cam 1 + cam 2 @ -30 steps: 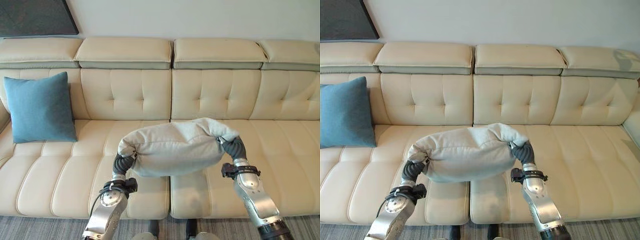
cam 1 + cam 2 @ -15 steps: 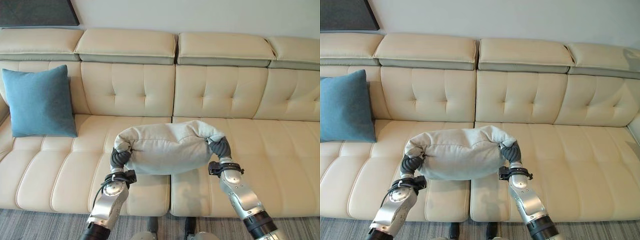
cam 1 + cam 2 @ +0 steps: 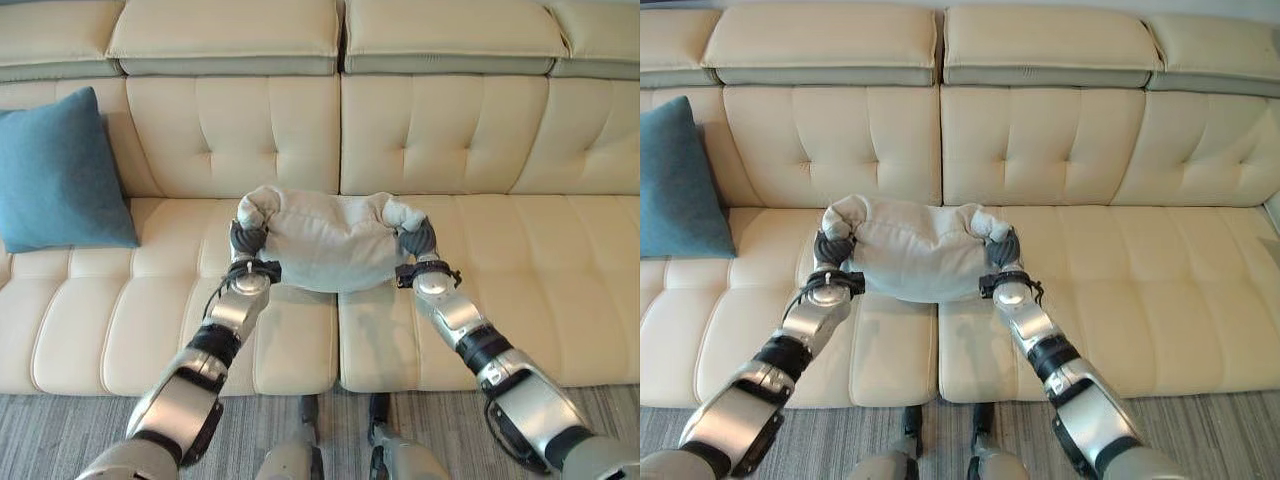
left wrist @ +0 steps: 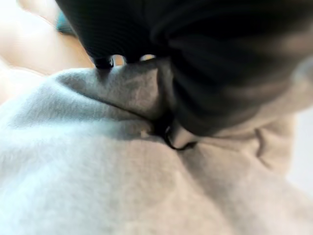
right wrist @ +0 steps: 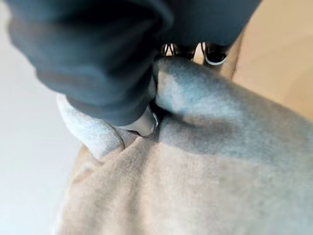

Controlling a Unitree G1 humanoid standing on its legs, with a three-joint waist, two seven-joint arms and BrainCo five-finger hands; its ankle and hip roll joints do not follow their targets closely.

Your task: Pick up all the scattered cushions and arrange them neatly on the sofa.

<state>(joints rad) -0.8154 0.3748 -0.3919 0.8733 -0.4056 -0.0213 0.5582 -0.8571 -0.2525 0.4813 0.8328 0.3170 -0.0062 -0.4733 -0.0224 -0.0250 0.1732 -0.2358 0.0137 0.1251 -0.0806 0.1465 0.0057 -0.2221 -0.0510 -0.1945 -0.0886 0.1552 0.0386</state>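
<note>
Both hands, left hand (image 3: 247,240) and right hand (image 3: 417,240), are clamping the soft pale-grey fabric cushion (image 3: 328,244) by its ends over the cream leather sofa (image 3: 430,150) seat's middle, where uneven release risks it slumping forward, off the near edge.

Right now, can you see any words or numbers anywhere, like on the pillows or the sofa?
No text can be read.
Grey cushion, held between the left hand and right hand: plain cloth, no label showing.
Blue cushion: plain, no tag showing.
Sofa: plain cream leather, no print.
</note>
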